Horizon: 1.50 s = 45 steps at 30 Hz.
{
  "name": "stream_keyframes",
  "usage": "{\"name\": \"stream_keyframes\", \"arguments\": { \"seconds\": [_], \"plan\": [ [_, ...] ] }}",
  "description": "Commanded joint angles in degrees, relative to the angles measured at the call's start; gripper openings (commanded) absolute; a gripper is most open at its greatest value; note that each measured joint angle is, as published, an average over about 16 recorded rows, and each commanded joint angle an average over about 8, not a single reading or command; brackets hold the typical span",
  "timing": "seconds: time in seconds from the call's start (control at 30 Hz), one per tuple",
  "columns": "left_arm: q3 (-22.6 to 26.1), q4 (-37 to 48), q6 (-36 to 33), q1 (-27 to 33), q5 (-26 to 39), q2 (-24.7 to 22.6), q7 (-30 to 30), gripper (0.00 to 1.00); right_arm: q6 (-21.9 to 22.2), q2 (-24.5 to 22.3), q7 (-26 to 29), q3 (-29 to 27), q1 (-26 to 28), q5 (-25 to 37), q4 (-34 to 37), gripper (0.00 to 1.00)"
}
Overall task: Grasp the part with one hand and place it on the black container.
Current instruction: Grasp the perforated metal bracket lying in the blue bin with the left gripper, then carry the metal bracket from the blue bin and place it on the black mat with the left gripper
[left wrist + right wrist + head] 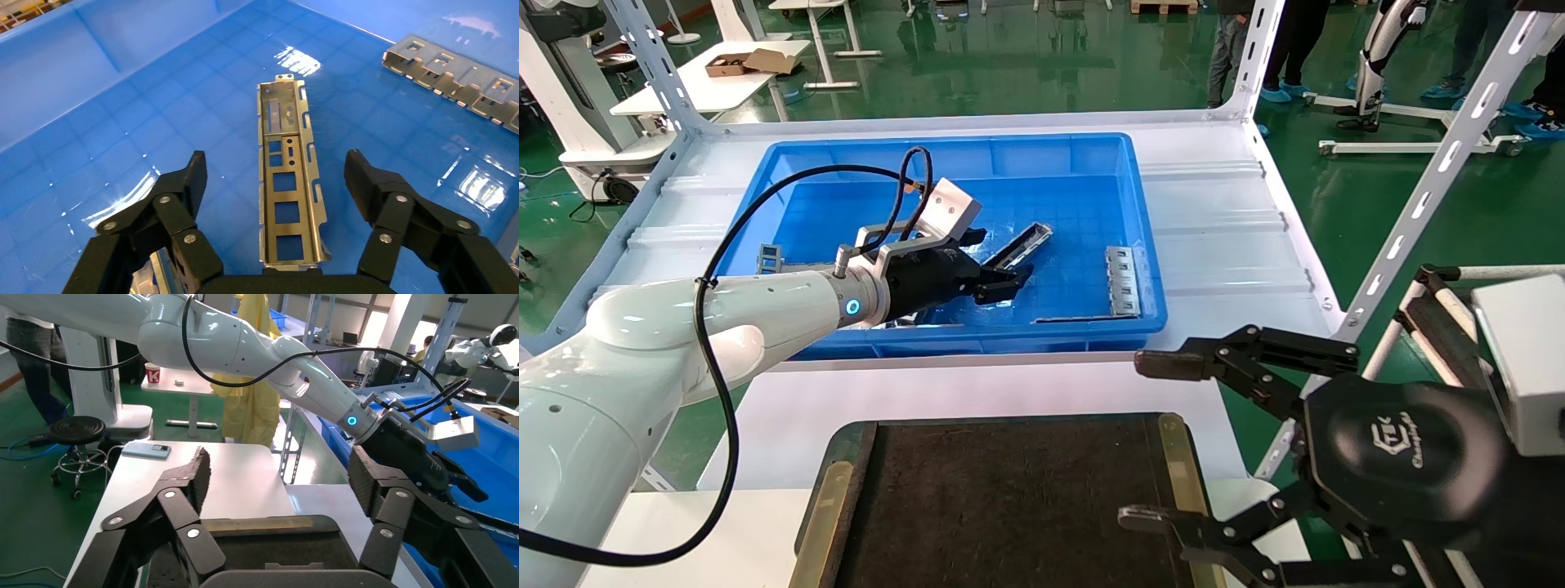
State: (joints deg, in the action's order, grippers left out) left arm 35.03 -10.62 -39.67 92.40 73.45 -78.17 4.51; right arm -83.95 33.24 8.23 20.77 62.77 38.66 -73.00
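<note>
The part point(1023, 245) is a slim silver-grey channel bar lying flat on the floor of the blue bin point(944, 140). In the left wrist view the part point(287, 184) runs lengthwise between the jaws, which stand wide apart, one on each side, not touching it. My left gripper point(1012, 283) is open inside the bin, over the bar's near end. The black container point(1009, 490), a flat tray with brass strips, lies at the table's near edge. My right gripper point(1148, 441) hangs open and empty over the tray's right edge, with the tray point(257, 551) below it.
A ladder-like grey bar point(1124, 282) lies at the bin's right side and also shows in the left wrist view point(453, 73). Another grey piece point(770, 257) lies at the bin's left. White rack uprights point(1426, 188) stand at the right. People stand beyond the table.
</note>
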Motion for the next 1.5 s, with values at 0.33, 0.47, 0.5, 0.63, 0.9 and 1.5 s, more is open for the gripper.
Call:
{"name": "stream_keyframes", "arguments": {
  "seconds": [0.33,0.47,0.5,0.63,0.9,1.5],
  "plan": [
    [3.01,-0.2,1.06,-0.33,-1.69,0.18,-1.7,0.0,0.0,0.0,0.0,0.01,0.0,-0.01,0.0,0.0],
    [3.67,-0.05,0.9,-0.29,-2.5,0.29,-1.9,0.0,0.0,0.0,-0.01,0.01,0.0,-0.01,0.0,0.0],
    [3.78,0.0,0.83,-0.27,-2.74,0.31,-1.95,0.0,0.01,-0.01,-0.01,0.01,0.0,-0.01,0.0,0.0],
    [3.91,0.04,0.35,-0.16,-4.02,0.45,-1.91,0.0,0.01,-0.01,-0.01,0.02,0.0,-0.01,0.0,0.0],
    [2.31,-0.55,-6.12,1.44,-8.14,2.21,0.67,0.0,0.01,-0.01,-0.01,0.02,0.01,-0.02,0.0,0.0],
    [-1.1,-12.37,-41.23,-3.12,-16.71,14.08,4.27,0.0,0.01,-0.01,-0.02,0.04,0.01,-0.03,0.0,0.0]
  ]
}}
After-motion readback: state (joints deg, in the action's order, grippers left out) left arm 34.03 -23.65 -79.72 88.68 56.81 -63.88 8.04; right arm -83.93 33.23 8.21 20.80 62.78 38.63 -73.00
